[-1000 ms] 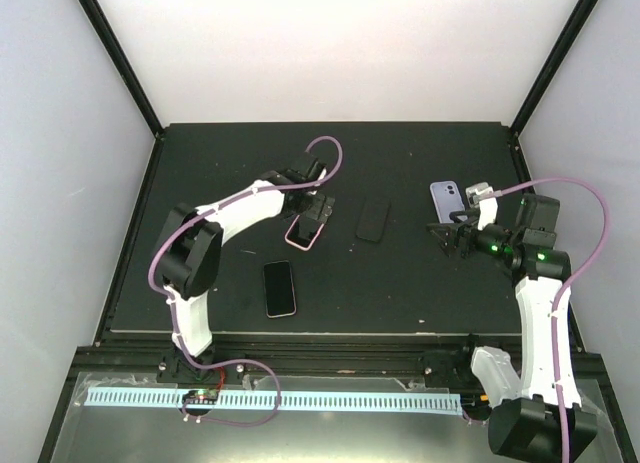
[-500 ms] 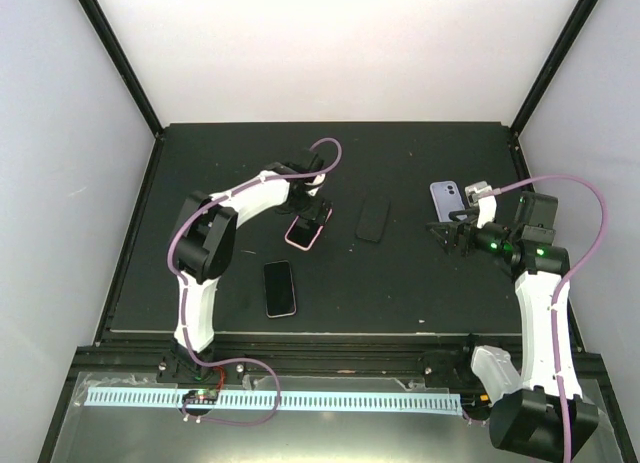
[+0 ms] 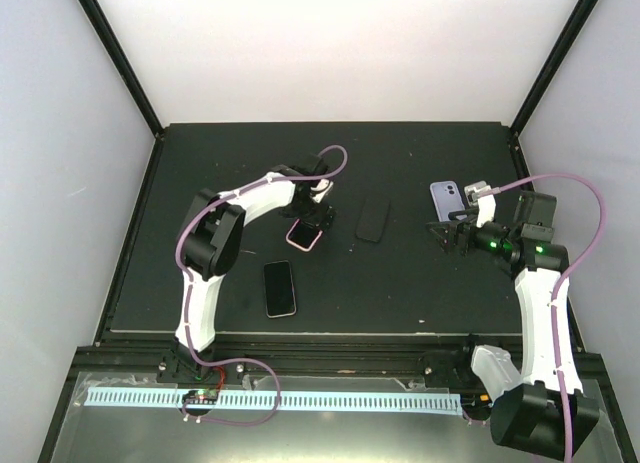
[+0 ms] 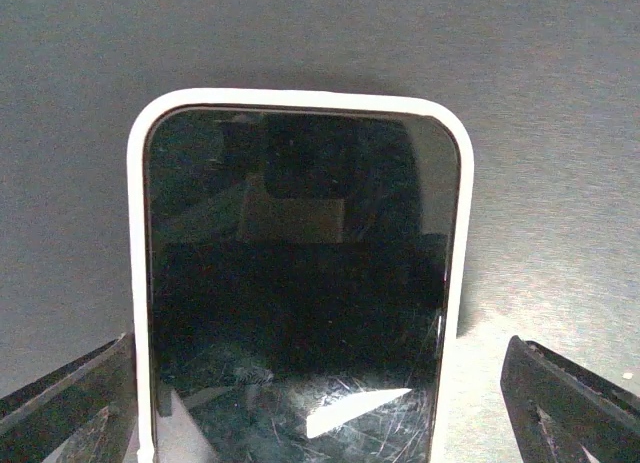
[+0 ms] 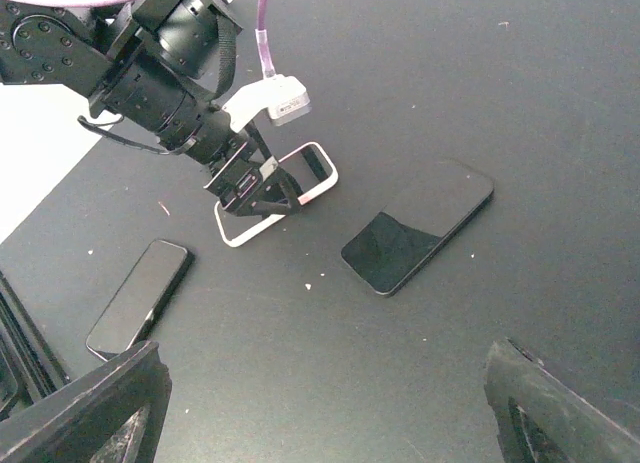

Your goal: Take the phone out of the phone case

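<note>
left arm (image 3: 250,196) has folded closer in over the phone case (image 3: 301,238).

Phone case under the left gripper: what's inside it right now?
A phone fills the white phone case, scratched dark screen up. Its bottom end falls outside the left wrist view; elsewhere the open left gripper astride it covers much.

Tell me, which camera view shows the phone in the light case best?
The left wrist view: the cased phone fills it, with the screen and the case rim clear. The top external view shows it small, partly under the left gripper. The right wrist view shows it far off, partly hidden by that gripper.
</note>
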